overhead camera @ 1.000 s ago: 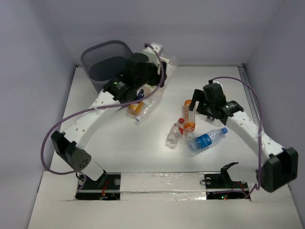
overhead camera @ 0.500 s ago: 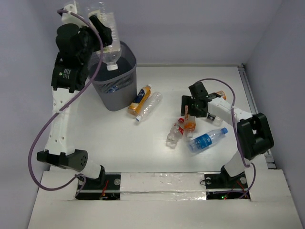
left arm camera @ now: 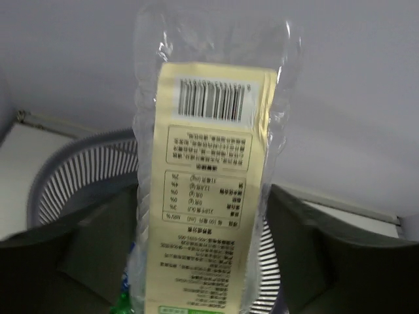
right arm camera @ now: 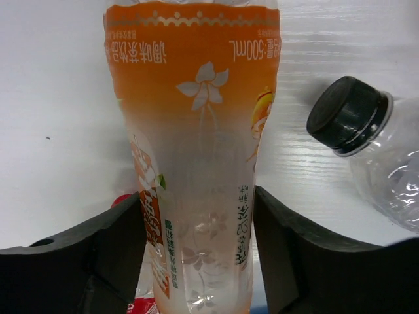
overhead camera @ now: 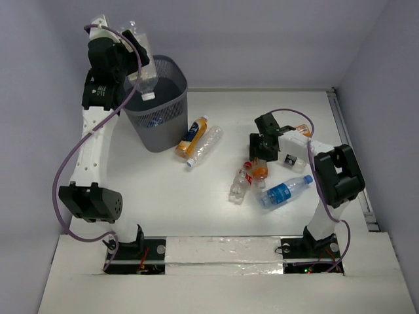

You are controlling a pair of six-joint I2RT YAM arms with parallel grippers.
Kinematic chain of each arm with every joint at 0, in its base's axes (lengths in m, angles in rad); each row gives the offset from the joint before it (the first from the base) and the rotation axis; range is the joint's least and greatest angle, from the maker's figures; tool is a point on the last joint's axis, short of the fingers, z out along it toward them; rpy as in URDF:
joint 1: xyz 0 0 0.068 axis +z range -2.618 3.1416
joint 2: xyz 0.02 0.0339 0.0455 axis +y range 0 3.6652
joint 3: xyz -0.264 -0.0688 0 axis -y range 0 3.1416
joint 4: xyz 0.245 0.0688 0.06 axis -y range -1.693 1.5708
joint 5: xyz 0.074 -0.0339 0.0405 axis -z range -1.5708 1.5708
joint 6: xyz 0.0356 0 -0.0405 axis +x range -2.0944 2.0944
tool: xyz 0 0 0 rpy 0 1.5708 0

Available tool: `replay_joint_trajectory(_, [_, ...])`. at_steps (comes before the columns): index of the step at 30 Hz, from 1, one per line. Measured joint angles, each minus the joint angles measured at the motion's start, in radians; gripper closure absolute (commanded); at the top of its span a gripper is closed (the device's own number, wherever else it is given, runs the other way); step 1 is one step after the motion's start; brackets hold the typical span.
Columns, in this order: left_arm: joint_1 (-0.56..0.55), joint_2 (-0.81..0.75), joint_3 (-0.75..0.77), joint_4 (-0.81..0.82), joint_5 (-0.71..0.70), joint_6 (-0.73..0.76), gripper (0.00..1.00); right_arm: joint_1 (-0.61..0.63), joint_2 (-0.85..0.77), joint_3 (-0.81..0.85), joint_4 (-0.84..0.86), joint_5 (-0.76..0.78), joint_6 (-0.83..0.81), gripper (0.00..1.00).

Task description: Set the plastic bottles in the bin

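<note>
Two grippers, both clamped: my L gripper (left arm camera: 203,252) pinched a crinkly clear bottle (left arm camera: 209,170) w/ pale-yellow label, cap down, over the grey mesh bin (overhead camera: 157,124). My R gripper (right arm camera: 200,261) squeezed a smooth orange-labelled bottle (right arm camera: 196,131) down at the white table (overhead camera: 163,196), beside a black-capped bottle (right arm camera: 386,163).

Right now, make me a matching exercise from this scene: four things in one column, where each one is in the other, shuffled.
1. yellow-label bottle
2. orange flower-label bottle
3. clear blue-label bottle
4. bin

A. lying free on the table
B. between the fingers of the right gripper
C. standing at the table's far left corner
D. held by the left gripper above the bin

Pairs: 1-D, 2-B, 3-A, 4-C
</note>
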Motion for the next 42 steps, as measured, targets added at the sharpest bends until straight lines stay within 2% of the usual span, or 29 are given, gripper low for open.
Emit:
replay_joint_trajectory(1, [0.0,0.001,-0.033,0.009,0.0,0.006,0.09,-0.002,0.0,0.0,0.001,0.005,0.0,0.37])
replay_joint_trajectory(2, [0.0,0.001,-0.054,0.014,-0.002,0.008,0.02,-0.003,-0.002,0.0,0.002,0.01,0.0,0.38])
replay_joint_trajectory(5, [0.0,0.001,-0.11,0.018,-0.003,0.014,0.01,-0.006,-0.012,0.0,0.004,0.029,-0.002,0.38])
replay_joint_trajectory(10, [0.0,-0.018,-0.114,0.033,0.024,0.01,0.03,-0.006,-0.096,0.011,-0.013,0.071,-0.013,0.39])
replay_joint_trajectory(12, [-0.003,-0.054,-0.137,0.046,0.056,0.003,0.1,-0.006,-0.152,0.039,-0.031,0.072,-0.014,0.41])
replay_joint_trajectory(15, [-0.03,-0.154,-0.22,0.066,0.099,-0.008,0.43,-0.006,-0.232,0.145,-0.043,0.035,-0.004,0.42])
replay_joint_trajectory(16, [-0.051,-0.197,-0.255,0.069,0.114,-0.014,0.51,-0.005,-0.246,0.19,-0.039,0.018,0.005,0.42])
replay_joint_trajectory(17, [-0.077,-0.237,-0.293,0.079,0.126,-0.015,0.68,-0.002,-0.259,0.251,-0.03,-0.007,0.019,0.42])
replay_joint_trajectory(20, [-0.166,-0.373,-0.443,0.101,0.162,-0.03,0.89,0.026,-0.254,0.441,-0.017,-0.064,0.064,0.41])
replay_joint_trajectory(21, [-0.193,-0.413,-0.495,0.103,0.169,-0.035,0.92,0.042,-0.242,0.51,-0.008,-0.082,0.079,0.41])
replay_joint_trajectory(26, [-0.315,-0.544,-0.742,0.093,0.183,-0.079,0.99,0.14,-0.071,0.923,0.02,-0.155,0.18,0.41])
replay_joint_trajectory(31, [-0.461,-0.583,-0.973,0.071,0.17,-0.163,1.0,0.215,0.188,1.273,0.1,-0.198,0.345,0.39])
replay_joint_trajectory(39, [-0.577,-0.705,-1.207,0.06,0.156,-0.283,0.94,0.294,0.52,1.457,0.266,-0.122,0.652,0.34])
replay_joint_trajectory(42, [-0.598,-0.744,-1.264,0.064,0.164,-0.304,0.93,0.322,0.584,1.471,0.293,-0.058,0.708,0.19])
